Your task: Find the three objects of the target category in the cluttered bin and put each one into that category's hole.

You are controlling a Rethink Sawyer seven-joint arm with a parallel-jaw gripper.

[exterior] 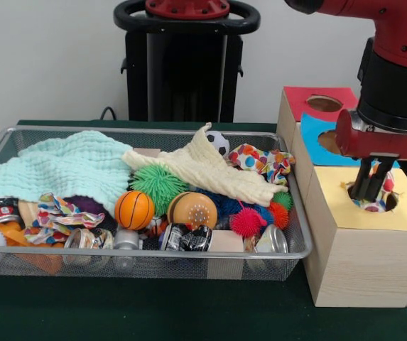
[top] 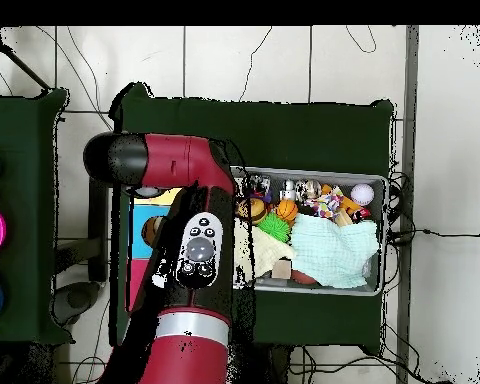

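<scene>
My gripper (exterior: 365,193) reaches down into the ragged round hole (exterior: 392,202) in the yellow top of the pale wooden box (exterior: 359,256). It is shut on a white polka-dot cloth (exterior: 382,172), which bunches around the fingers at the hole's mouth. A second polka-dot cloth (exterior: 263,162) lies at the back right of the wire mesh bin (exterior: 153,253). A third (exterior: 60,212) lies at the front left, among cans. In the overhead view the arm hides the gripper and the hole; the bin's rim (top: 381,182) and one dotted cloth (top: 329,205) show.
A mint green waffle cloth (exterior: 61,167) and a cream knitted cloth (exterior: 203,169) cover the back of the bin. A small basketball (exterior: 133,209), spiky balls (exterior: 159,185) and cans fill the front. The blue-topped box (exterior: 315,136) and the red-topped box (exterior: 304,101) stand behind the yellow one.
</scene>
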